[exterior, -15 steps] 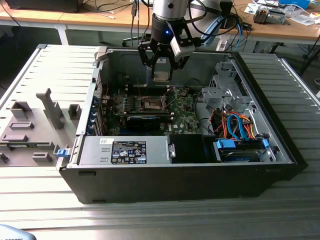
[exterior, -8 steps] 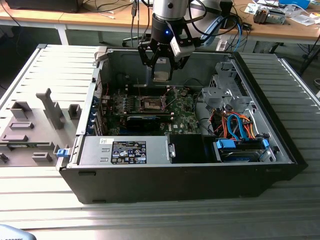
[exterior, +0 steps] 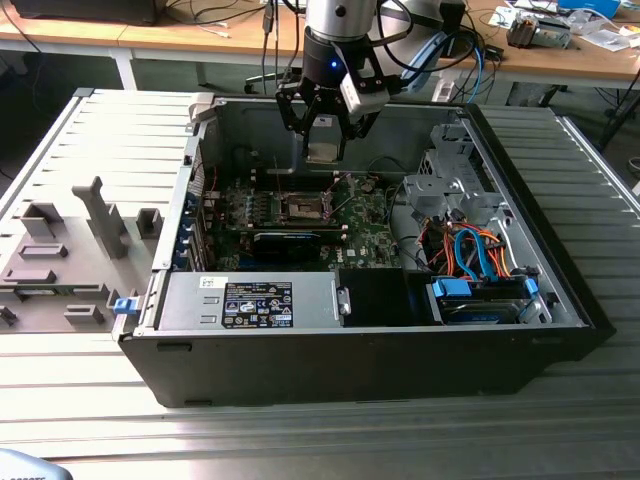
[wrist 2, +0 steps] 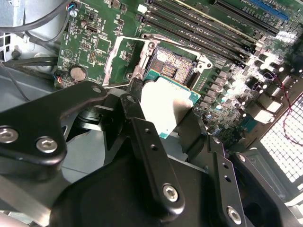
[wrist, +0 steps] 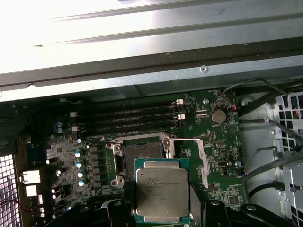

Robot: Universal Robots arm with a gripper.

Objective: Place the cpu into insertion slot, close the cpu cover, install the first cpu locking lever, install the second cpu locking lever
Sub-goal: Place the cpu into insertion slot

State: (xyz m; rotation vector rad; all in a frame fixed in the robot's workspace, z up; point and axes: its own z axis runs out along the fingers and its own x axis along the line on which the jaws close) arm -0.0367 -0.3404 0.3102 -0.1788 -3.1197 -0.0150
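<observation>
1. At the exterior view's left, a grey moulded tray point(exterior: 60, 250) is seen on the slatted table, well apart from the work.
2. Beside it, an open computer case point(exterior: 200, 350) is seen, with a green board point(exterior: 370, 235) lying on its floor.
3. Above the board, the gripper point(exterior: 326, 150) is closed on the chip point(wrist: 162, 191), which is pinched by two opposite edges. The chip is held clear of the board, short of the socket point(wrist: 142, 153).
4. The socket is seen empty, its pin field bare. The cover point(wrist: 202, 161) is swung open and lies just beside it.
5. The first step, placing the chip, is judged to be in hand; none of the closing steps is done. This placement is judged to call for the chip being squared over the recess and lowered flat, the pins being easily bent.
6. At the exterior view's right, a drive cage point(exterior: 450, 185) and coloured cables point(exterior: 470, 250) are seen, apart from the gripper.
</observation>
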